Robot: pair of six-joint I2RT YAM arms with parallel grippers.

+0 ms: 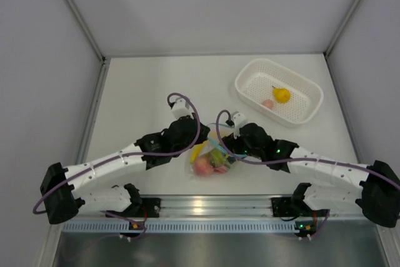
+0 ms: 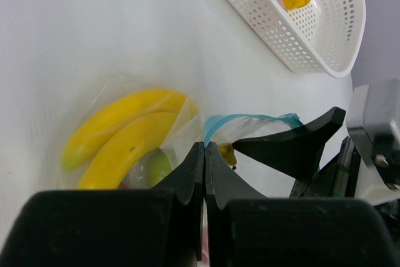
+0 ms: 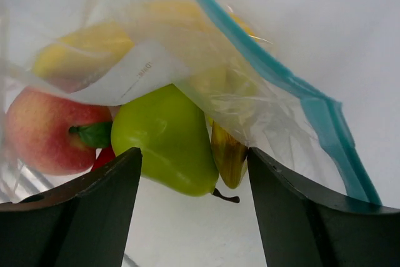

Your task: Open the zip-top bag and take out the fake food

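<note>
The clear zip-top bag [image 1: 211, 157] lies between the two arms, its mouth open. My left gripper [image 2: 206, 146] is shut on the bag's light blue zip strip [image 2: 237, 119]. In the bag are the yellow banana bunch [image 2: 125, 136], the green pear [image 3: 169, 142], a red-pink fruit [image 3: 44, 132] and a bit of red chili [image 3: 103, 156]. My right gripper [image 3: 195, 161] is open at the bag's mouth, with the pear's end and the banana stem [image 3: 228, 154] between its fingers. In the top view the left gripper [image 1: 203, 144] and the right gripper [image 1: 228, 148] meet over the bag.
The white perforated basket [image 1: 309, 89] stands at the back right. It holds a yellow-orange fruit [image 1: 281, 95] and a pink piece [image 1: 267, 104]. It also shows in the left wrist view [image 2: 312, 35]. Grey walls close the table on three sides.
</note>
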